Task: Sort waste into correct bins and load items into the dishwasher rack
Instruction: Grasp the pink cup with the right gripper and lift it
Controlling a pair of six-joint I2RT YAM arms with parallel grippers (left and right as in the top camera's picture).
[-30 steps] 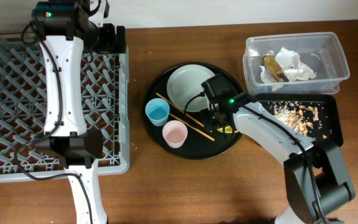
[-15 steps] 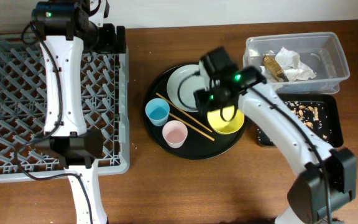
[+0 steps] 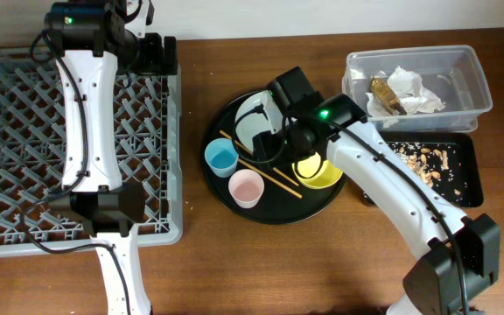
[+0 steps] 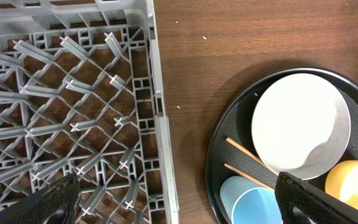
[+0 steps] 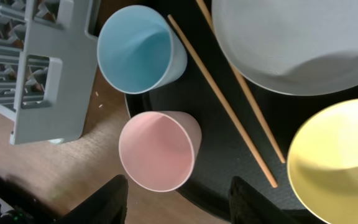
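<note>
The right arm has swung left across the round black tray point(image 3: 278, 210) since half a second ago. It still covers part of the yellow bowl point(image 3: 319, 173), which sits at the tray's right side. The right gripper point(image 5: 179, 194) hovers with its fingers spread and nothing between them, above the chopsticks, with the blue cup point(image 5: 138, 48) just beyond.

The waste side looks finished. The white napkins point(image 3: 409, 87) and the brown scrap point(image 3: 385, 94) lie in the clear tub point(image 3: 478, 83). The noodle scraps point(image 3: 418, 162) are scattered in the shallow black tray point(image 3: 478, 171). I see no litter left on the bench point(image 3: 322, 262).

The loading half has not started. The dishwasher rack point(image 3: 24, 96) shows bare pegs wherever the left arm doesn't cover it. The plate point(image 3: 254, 122), both cups, the bowl and the two chopsticks point(image 3: 274, 175) are all on the round tray, with the chopsticks lying diagonally between the plate and the cups.

The left gripper point(image 4: 179, 199) hangs wide open and empty over the rack's corner nearest the round tray.

By my reckoning that's roughly the halfway mark, with six items to carry across. A cup looks the likely first pick.
</note>
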